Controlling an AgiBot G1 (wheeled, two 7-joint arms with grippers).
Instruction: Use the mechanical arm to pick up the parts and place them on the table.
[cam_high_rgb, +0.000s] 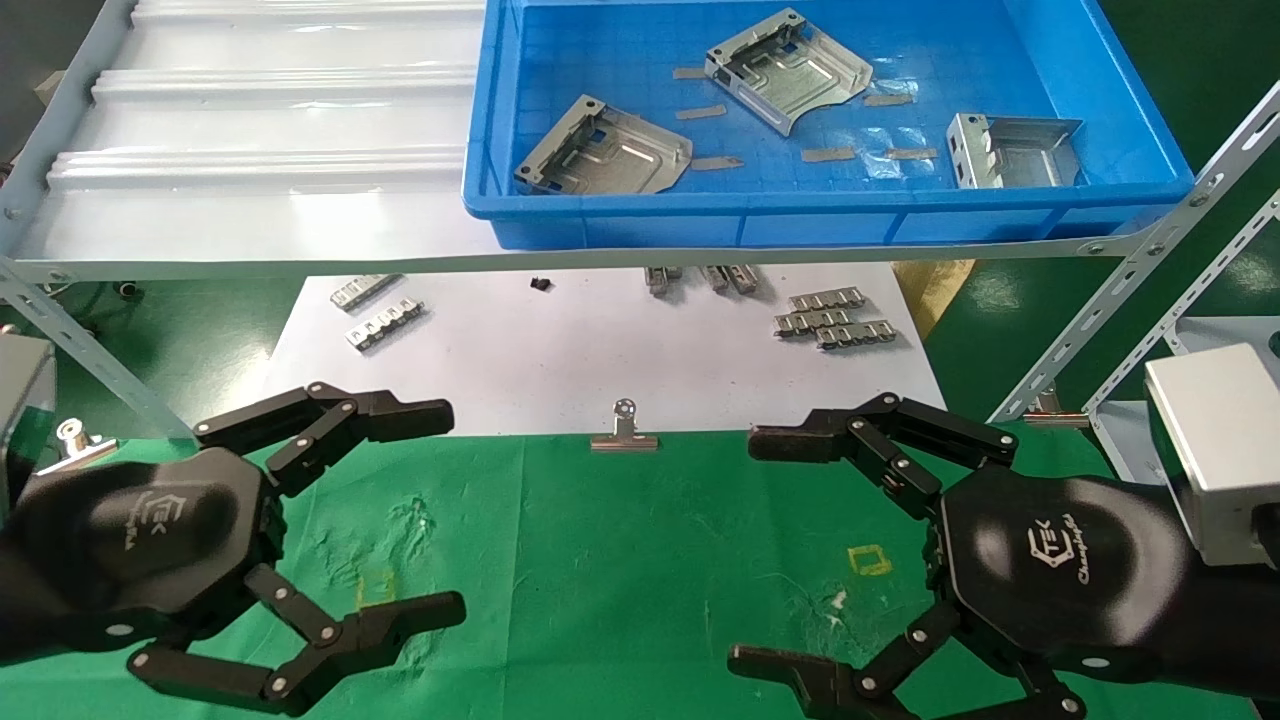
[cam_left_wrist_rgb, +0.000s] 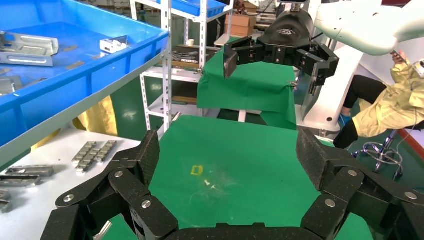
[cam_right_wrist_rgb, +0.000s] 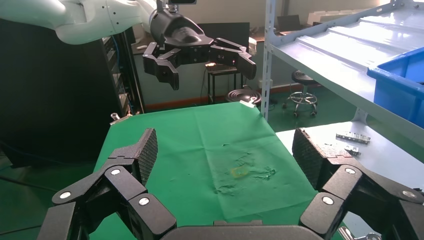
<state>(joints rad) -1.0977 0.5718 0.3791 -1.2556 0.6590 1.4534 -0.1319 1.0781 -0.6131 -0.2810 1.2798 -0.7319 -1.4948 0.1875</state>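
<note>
Both grippers, left (cam_high_rgb: 400, 515) and right (cam_high_rgb: 765, 550), hover wide open, empty, over table (cam_high_rgb: 600, 560). Three parts (cam_high_rgb: 605, 150) probably loose in tray (cam_high_rgb: 800, 225); reach from above, grip folded edge.

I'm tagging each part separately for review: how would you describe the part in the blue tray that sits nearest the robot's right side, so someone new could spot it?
Start at the blue tray on the raised shelf, which holds three silver parts. Go to its corner on the robot's right: the part there lies alone near the front wall. Unlike the other two, it lies apart from them, with a perforated folded edge standing up on its left.
</note>
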